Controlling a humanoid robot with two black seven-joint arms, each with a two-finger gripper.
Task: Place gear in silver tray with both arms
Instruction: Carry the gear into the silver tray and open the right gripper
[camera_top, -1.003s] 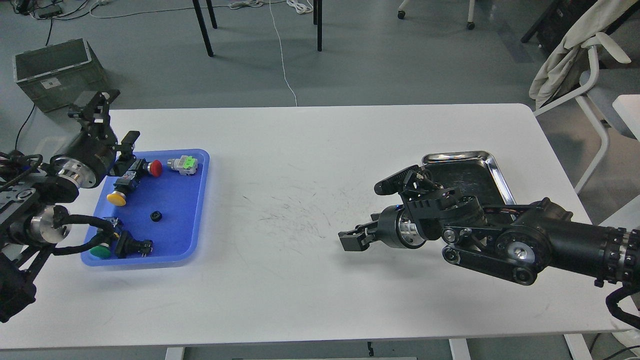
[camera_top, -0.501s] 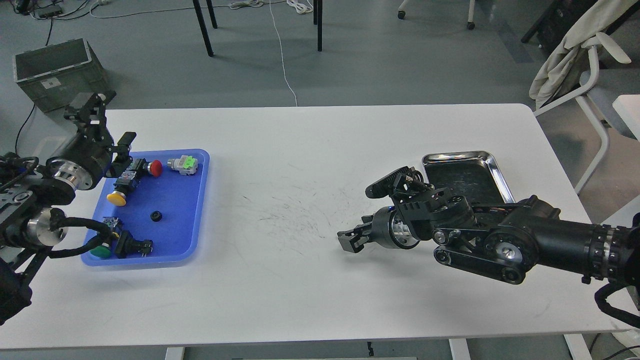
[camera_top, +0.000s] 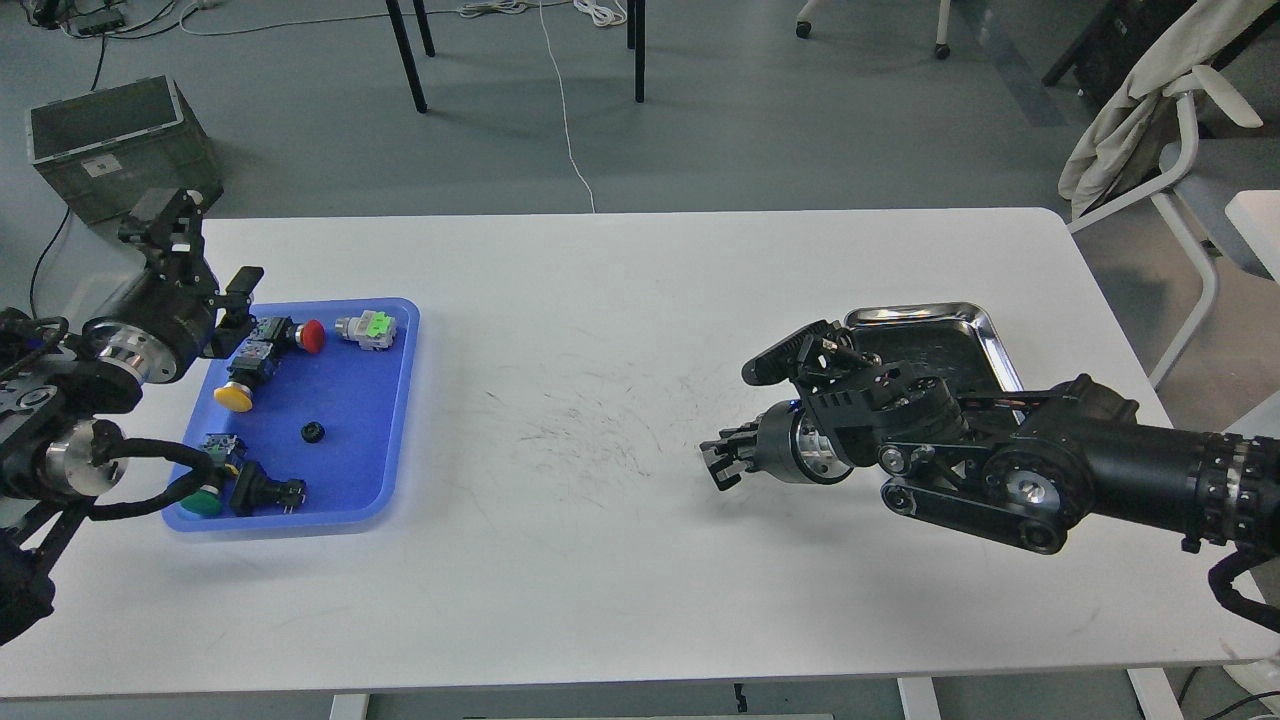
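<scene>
The gear (camera_top: 312, 432) is in my right gripper's fingers; another small black part lies in the middle of the blue plastic tray (camera_top: 392, 400) at the table's left. The silver tray (camera_top: 985, 330) sits at the right; my right arm hides its front part. My left gripper (camera_top: 234, 308) hovers over the blue tray's far left corner, above a red-capped switch (camera_top: 300, 336), with its fingers spread and nothing in them. My right gripper (camera_top: 722, 462) points left, low over the bare table to the left of the silver tray, its two fingers closed on the gear.
The blue tray also holds a yellow button (camera_top: 233, 397), a green button (camera_top: 202, 503), a grey-and-green part (camera_top: 367, 328) and a black switch (camera_top: 262, 491). A grey crate (camera_top: 110, 140) and chair legs stand on the floor behind the table. A chair (camera_top: 1180, 150) stands at the right.
My left gripper has drawn back a little to the left. My right gripper has moved slightly right and up, toward the silver tray. The gear has been picked up and moves with my right gripper.
</scene>
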